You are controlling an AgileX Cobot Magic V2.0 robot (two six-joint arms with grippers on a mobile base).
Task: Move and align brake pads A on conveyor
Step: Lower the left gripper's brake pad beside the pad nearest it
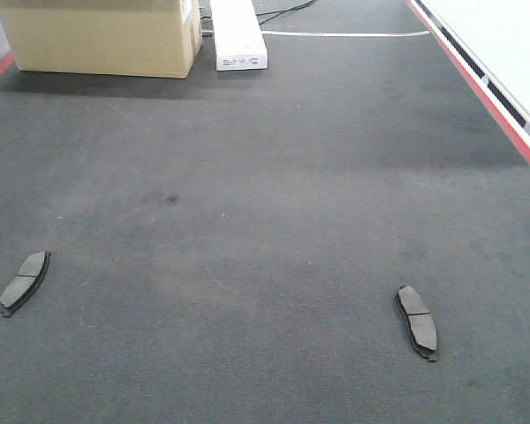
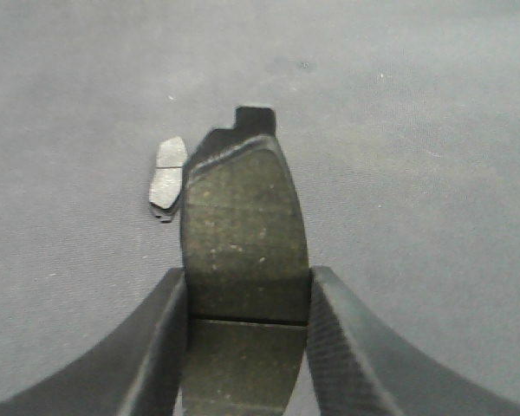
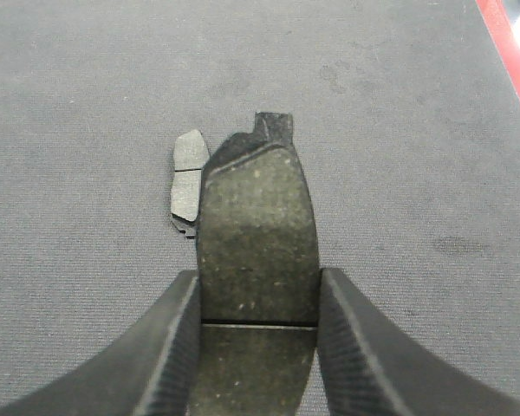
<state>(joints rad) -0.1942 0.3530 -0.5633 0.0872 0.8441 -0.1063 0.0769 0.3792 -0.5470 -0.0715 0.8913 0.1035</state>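
Front view, left to right: one brake pad (image 1: 25,282) lies flat on the conveyor (image 1: 265,230) near its left edge, grey face up, long axis running roughly away from me and tilted a little. A second lying pad (image 1: 417,321) sits well apart from it on the right side of the belt, also face up, tilted slightly the other way. Far end of the belt: a cardboard box (image 1: 102,35) at left, a white oblong box (image 1: 238,34) just beside it to the right. Red side edge (image 1: 490,106) runs along the right.

My left hand (image 2: 247,347): fingers clamped on a held pad (image 2: 245,234), gripping it across its width at the central groove. Friction face toward the camera, backing-plate tab pointing away. Pad is held above the belt. Past its left edge, a pad on the belt (image 2: 165,178) shows small, face up.

My right hand (image 3: 258,351): same picture. Fingers closed on its own pad (image 3: 258,238) at the groove, face to camera, tab at the far end. Another pad below (image 3: 187,180) lies on the belt just left of it in view. Red edge at far right.
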